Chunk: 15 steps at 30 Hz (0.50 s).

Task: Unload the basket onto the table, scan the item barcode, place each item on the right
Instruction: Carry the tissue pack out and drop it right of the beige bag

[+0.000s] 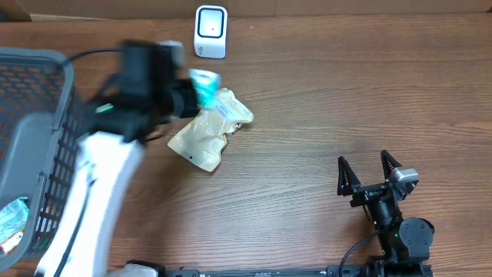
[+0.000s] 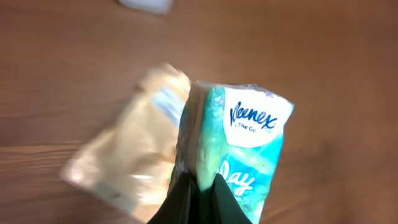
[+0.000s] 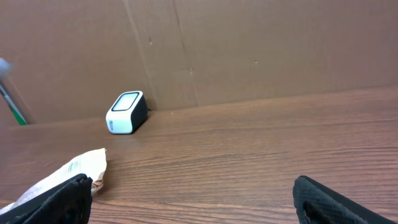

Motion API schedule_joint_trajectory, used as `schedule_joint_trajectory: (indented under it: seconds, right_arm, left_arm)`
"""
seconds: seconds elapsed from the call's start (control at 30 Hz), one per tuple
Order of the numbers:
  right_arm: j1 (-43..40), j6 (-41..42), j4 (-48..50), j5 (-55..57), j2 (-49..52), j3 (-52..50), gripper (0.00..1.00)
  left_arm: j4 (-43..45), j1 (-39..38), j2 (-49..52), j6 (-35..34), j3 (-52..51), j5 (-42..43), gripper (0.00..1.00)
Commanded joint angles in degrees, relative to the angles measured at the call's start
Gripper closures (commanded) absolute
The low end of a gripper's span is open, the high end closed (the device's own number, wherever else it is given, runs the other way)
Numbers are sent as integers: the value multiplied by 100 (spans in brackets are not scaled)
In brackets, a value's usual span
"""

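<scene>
My left gripper (image 1: 192, 94) is shut on a teal and white Kleenex tissue pack (image 1: 204, 83), held above the table a little below and left of the white scanner (image 1: 211, 31). In the left wrist view the black fingers (image 2: 183, 199) pinch the pack's lower edge (image 2: 249, 143), its printed front facing the camera; no barcode shows. The left gripper (image 2: 204, 186) hangs over a beige pouch (image 2: 130, 155). My right gripper (image 1: 369, 171) stands open at the front right, nothing between its fingers (image 3: 336, 202). The scanner (image 3: 127, 112) stands far ahead of the right gripper (image 3: 193, 199).
The beige pouch (image 1: 207, 135) lies flat on the wooden table under the left gripper. A grey mesh basket (image 1: 46, 92) fills the left edge, with packaged items (image 1: 11, 219) inside. A cardboard wall (image 3: 249, 50) runs behind the scanner.
</scene>
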<state>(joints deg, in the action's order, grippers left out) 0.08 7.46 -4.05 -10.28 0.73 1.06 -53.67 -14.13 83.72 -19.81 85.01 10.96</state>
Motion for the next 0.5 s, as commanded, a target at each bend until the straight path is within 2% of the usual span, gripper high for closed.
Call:
schedule_joint_trajectory:
  seconds: [0.0,0.2,0.47]
  right_arm:
    - [-15,-2,31,-31,-35,-59,0]
    - [-15,-2,33,-31,-35,-59,0]
    - [-15,-2,33,-31,-35,-59,0]
  left_arm:
    - [282,-782,820,-302,-136,-20,96]
    - [979,-1611,2100,-675,-136,15,96]
    - [1864,-2380,3014,-730,-136,22,96]
